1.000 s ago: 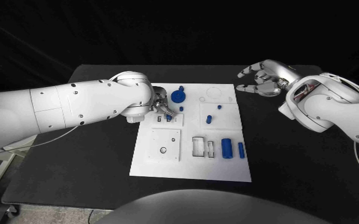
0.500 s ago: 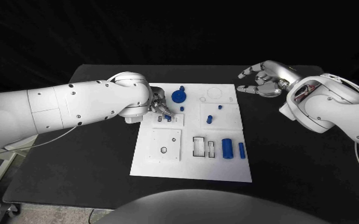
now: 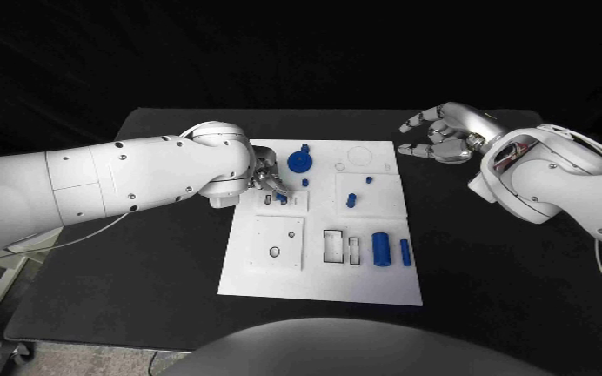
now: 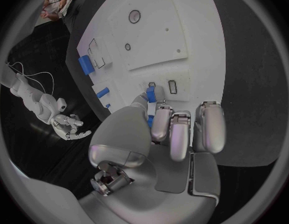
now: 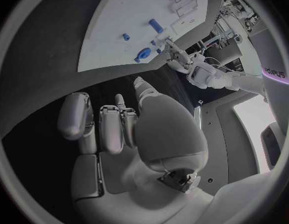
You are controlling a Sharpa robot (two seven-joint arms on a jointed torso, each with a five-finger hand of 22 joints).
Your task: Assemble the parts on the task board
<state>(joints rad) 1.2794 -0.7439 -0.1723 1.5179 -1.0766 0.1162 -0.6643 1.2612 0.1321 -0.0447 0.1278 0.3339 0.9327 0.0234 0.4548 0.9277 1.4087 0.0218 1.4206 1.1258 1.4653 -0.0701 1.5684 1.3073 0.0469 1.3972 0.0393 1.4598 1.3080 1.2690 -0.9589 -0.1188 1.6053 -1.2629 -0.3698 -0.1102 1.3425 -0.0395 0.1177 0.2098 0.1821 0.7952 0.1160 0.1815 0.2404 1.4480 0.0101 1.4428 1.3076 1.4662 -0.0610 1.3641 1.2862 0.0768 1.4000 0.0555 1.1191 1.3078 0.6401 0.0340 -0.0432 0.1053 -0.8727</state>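
Here, left hand (image 3: 269, 181) pinching blue part (image 4: 151, 94) over task board (image 3: 321, 280), right hand (image 3: 439, 141) loosely spread, empty.

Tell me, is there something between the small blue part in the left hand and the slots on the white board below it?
Nothing visible. The left hand pinches the small blue part just beside the two small rectangular slots of the white task board, and the board surface there is bare.

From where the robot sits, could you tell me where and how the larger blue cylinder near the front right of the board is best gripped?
The larger blue cylinder lies flat on the task board, its axis running front to back. I would pinch it across its middle from above, fingers on its two long sides. A slimmer blue piece lies close beside it, so the gap there looks tight.
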